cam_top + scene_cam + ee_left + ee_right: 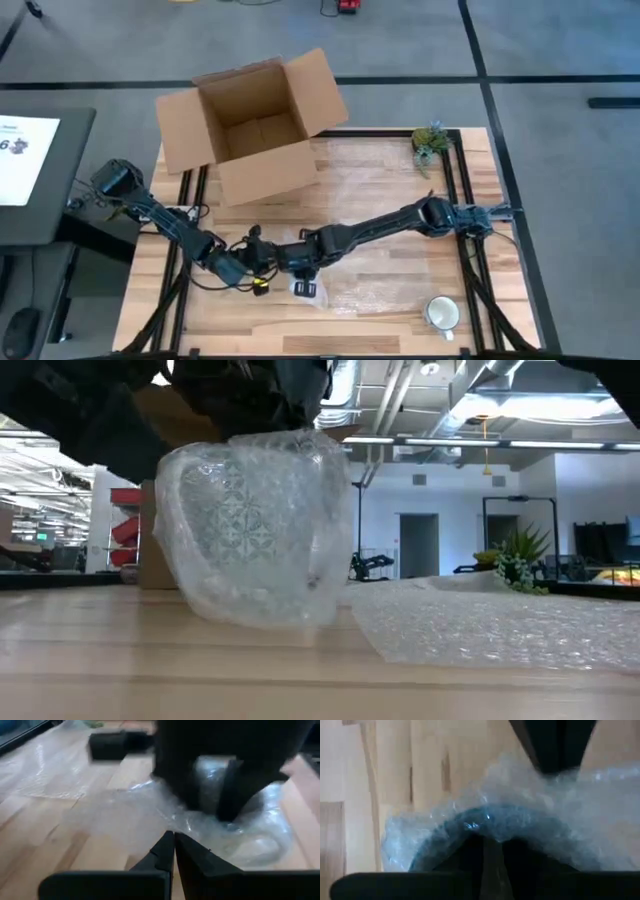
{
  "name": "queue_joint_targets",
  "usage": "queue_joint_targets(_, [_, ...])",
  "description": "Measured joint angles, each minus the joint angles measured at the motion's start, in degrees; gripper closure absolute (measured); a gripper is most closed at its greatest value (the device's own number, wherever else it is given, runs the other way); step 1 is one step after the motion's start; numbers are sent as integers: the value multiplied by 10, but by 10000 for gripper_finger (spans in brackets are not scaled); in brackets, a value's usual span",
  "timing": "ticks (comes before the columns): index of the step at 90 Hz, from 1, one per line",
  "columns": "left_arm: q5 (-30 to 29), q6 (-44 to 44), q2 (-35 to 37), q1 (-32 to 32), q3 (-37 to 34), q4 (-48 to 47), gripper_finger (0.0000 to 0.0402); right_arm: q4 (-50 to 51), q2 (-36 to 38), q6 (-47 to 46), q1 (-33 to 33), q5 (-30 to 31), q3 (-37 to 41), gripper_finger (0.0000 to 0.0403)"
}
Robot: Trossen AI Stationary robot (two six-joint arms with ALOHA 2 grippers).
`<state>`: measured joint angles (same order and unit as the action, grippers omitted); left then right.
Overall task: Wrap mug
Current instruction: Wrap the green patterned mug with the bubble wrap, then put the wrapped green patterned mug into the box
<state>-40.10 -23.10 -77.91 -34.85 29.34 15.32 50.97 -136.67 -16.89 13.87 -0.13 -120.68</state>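
Observation:
A mug wrapped in clear bubble wrap [255, 530] stands on the table near its front edge, also seen in the high view [306, 290]. My right gripper [305, 268] reaches in from the right and is shut on the top of this bundle. My left gripper [174, 840] is shut just to the bundle's left, low over a loose flap of the wrap [125, 815]. A second, bare white mug [443, 313] stands at the front right. A large bubble wrap sheet [385, 215] lies spread over the table's middle. My right gripper comes down from above, one finger [231, 790] on either side of the bundle's top [210, 770], with wrap and the dark mug rim [485, 820] between them. The bundle's bottom [260, 615] rests on the table. My left gripper's shut fingertips are at the wrap's flap; I cannot tell whether they touch it.
An open cardboard box [250, 130] stands at the far left of the table. A small green plant [432, 142] sits at the far right corner. The bubble wrap sheet lies between the bundle and the white mug.

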Motion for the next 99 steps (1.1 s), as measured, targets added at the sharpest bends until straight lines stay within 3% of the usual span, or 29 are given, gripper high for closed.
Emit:
queue_joint_targets(34, [11, 0, 0, -9, 0, 12, 402, 27, 23, 44, 17, 1, -45, 338])
queue_joint_targets(58, [11, -9, 43, -39, 1, -6, 402, 141, 33, 62, 30, 4, -127, 338])
queue_joint_targets(81, [12, -92, 127, -74, 7, -139, 402, 170, 47, 44, 48, -4, -139, 337])
queue_joint_targets(99, [45, -188, 183, -96, 22, -256, 402, 244, 43, 50, 61, -57, -139, 337])
